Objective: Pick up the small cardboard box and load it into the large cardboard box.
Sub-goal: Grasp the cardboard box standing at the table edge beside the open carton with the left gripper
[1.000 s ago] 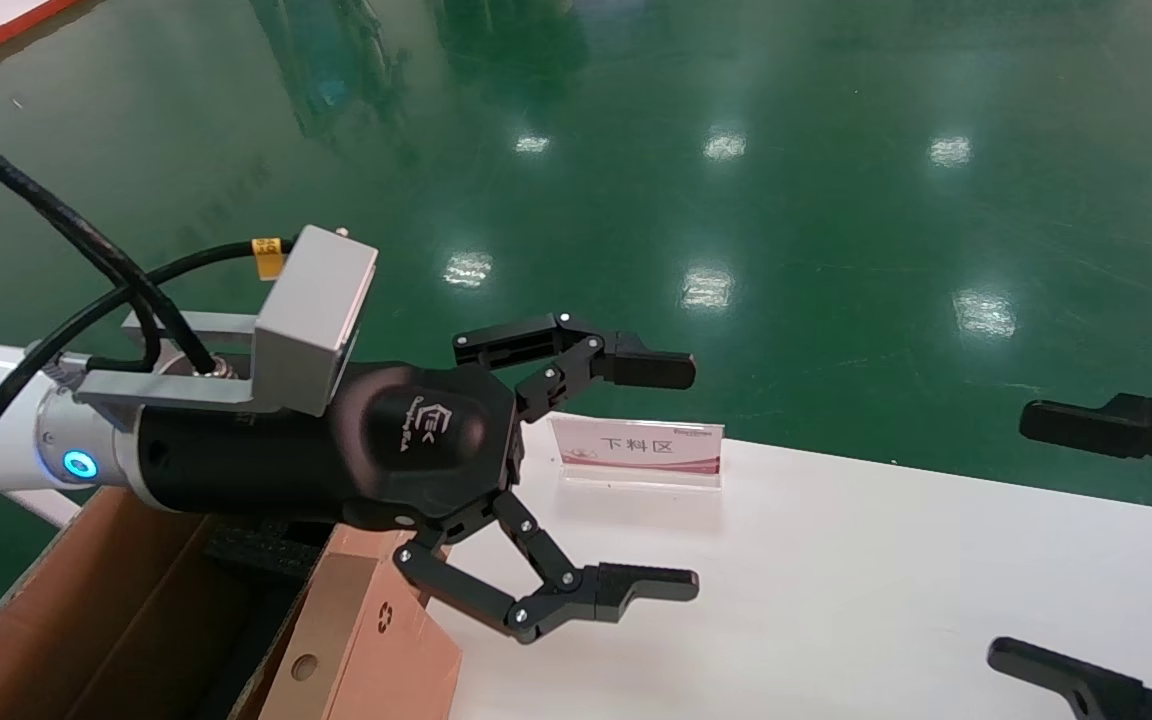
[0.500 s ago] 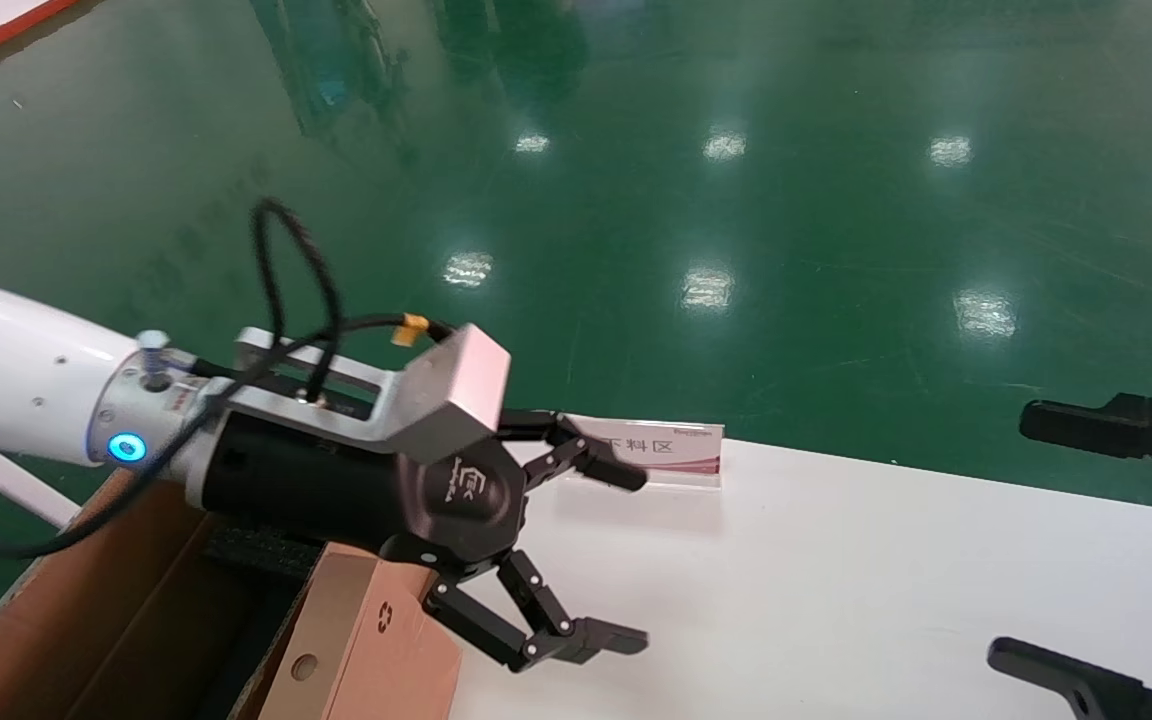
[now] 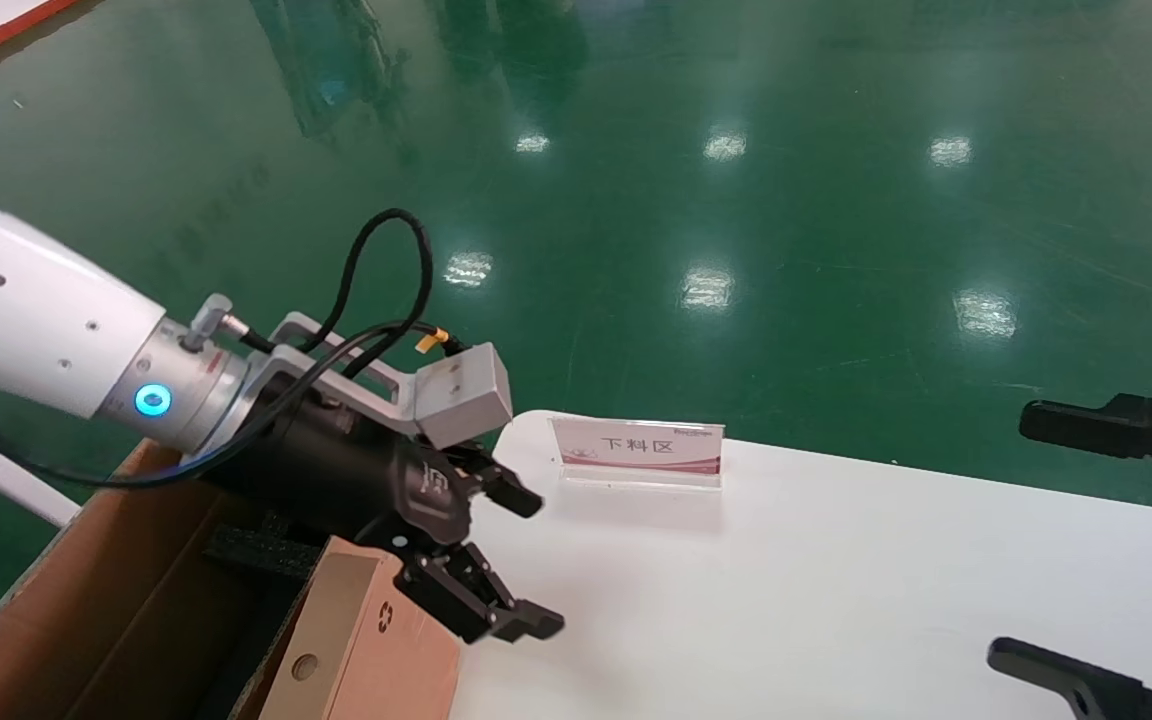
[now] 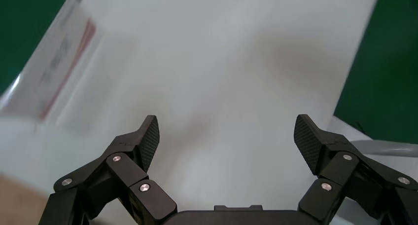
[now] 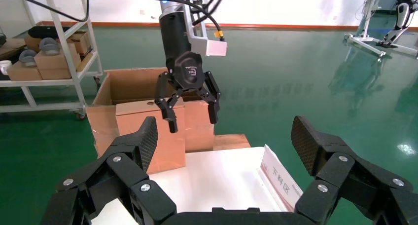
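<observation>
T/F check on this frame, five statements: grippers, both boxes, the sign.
1. The left gripper is open and holds nothing. True.
2. The small cardboard box lies flat in the middle of the white table. False: it stands at the table's left edge, against the large cardboard box.
3. The right gripper is shut on the small cardboard box. False: it is open and empty at the table's right side.
4. A sign with red print stands near the table's far edge. True.
5. The left gripper is beside the small cardboard box's top. True.
</observation>
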Tool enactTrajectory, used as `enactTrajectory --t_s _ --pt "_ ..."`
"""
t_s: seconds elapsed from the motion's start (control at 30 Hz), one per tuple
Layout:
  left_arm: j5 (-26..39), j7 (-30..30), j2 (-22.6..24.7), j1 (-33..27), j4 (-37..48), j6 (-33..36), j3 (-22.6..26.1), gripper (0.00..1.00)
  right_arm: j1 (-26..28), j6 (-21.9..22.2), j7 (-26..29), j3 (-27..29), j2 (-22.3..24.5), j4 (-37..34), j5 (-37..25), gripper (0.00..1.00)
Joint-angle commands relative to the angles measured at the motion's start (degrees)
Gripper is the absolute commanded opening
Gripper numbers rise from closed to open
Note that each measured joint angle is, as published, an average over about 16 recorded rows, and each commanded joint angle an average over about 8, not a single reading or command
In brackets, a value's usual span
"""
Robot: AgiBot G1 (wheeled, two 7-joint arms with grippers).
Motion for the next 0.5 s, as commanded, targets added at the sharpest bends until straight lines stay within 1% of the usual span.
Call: enactTrajectory --t_s 0.03,0.17,0.27,0.5 --pt "1.9 -3.8 0.5 -2.4 -0.1 1.1 1.9 1.0 0.0 0.0 0.0 0.0 0.0 0.0 0.0 1.0" --pt "5.4 -11.9 2.2 -7.6 -1.2 2.5 7.9 1.0 0.0 0.0 0.0 0.0 0.0 0.0 0.0 1.0" --pt "7.1 -17.8 3.5 -11.9 -2.2 3.1 13.7 1.0 0.0 0.0 0.0 0.0 0.0 0.0 0.0 1.0" --pt "7.8 -30.9 8.4 -24.2 -4.0 3.9 30.6 1.0 0.0 0.0 0.0 0.0 0.0 0.0 0.0 1.0"
